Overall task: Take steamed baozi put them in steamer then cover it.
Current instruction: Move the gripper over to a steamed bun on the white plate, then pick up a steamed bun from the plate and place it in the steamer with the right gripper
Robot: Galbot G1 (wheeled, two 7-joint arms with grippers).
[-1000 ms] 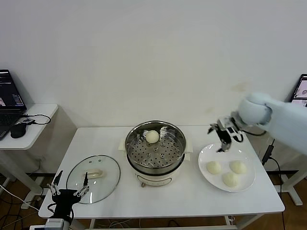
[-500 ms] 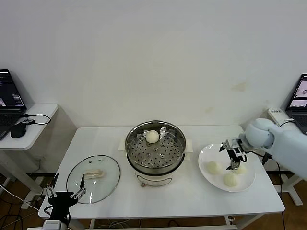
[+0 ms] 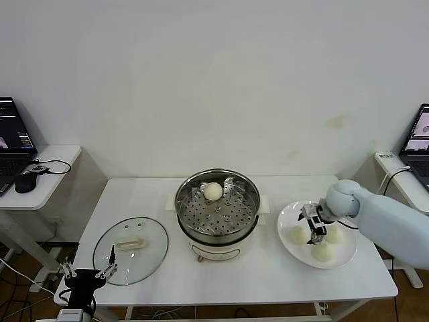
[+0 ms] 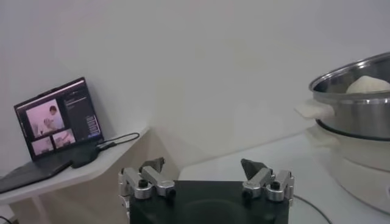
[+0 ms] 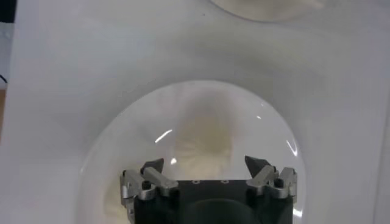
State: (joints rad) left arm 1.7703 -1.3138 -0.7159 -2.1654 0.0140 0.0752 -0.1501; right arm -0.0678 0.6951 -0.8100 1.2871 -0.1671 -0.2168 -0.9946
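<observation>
I find no readable text, label, brand or number in any view, the laptop screen (image 4: 60, 122) off beside my left gripper (image 4: 204, 171) shows small picture panels and rows of lettering too tiny to read

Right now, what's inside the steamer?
One baozi sits on the perforated tray toward the back of the steamer. Whatever lies beneath the tray is hidden.

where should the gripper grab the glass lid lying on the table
Grip the lid by the cream bar handle at its centre, coming straight down from above. The lid lies flat, so its thin metal rim offers little to pinch, while the raised bar gives two sides for the fingers. The open left gripper sits nearest.
</observation>
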